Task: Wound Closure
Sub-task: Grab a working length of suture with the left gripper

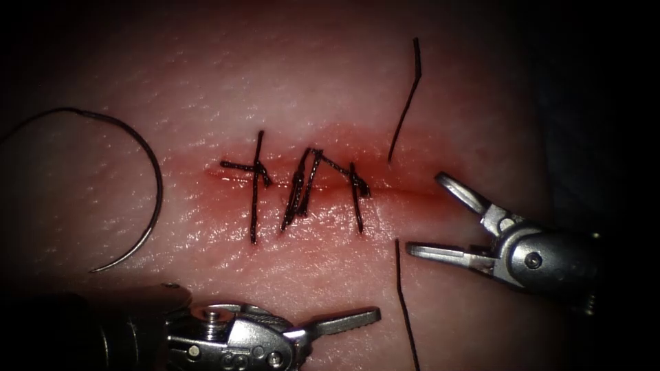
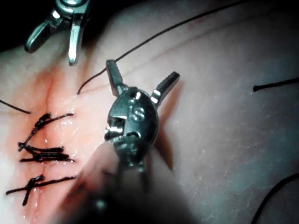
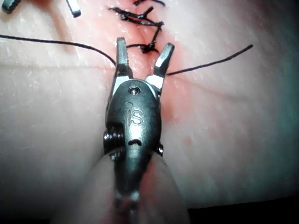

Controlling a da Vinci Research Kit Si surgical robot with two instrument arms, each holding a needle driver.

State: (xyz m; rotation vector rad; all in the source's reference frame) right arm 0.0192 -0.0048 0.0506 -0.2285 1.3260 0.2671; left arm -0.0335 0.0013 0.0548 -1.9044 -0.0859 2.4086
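The tissue (image 1: 206, 75) carries a horizontal cut (image 1: 412, 191) crossed by several dark stitches (image 1: 302, 189). The curved needle (image 1: 155, 172) lies loose on the tissue's surface, left of the cut's left end, with no tool holding it; its thread runs off to the left. My right tool (image 1: 426, 214) hovers at the cut's right end, jaws open and holding nothing, as the right wrist view confirms (image 3: 145, 46). My left tool (image 1: 350, 323) sits below the stitches, its jaws spread open and empty in the left wrist view (image 2: 141, 74).
One loose thread piece (image 1: 407, 103) lies above the cut's right end, another (image 1: 404, 302) below it between the two tools. Red fluid (image 1: 227, 192) stains the tissue along the cut. The right tool (image 2: 60, 28) also appears in the left wrist view.
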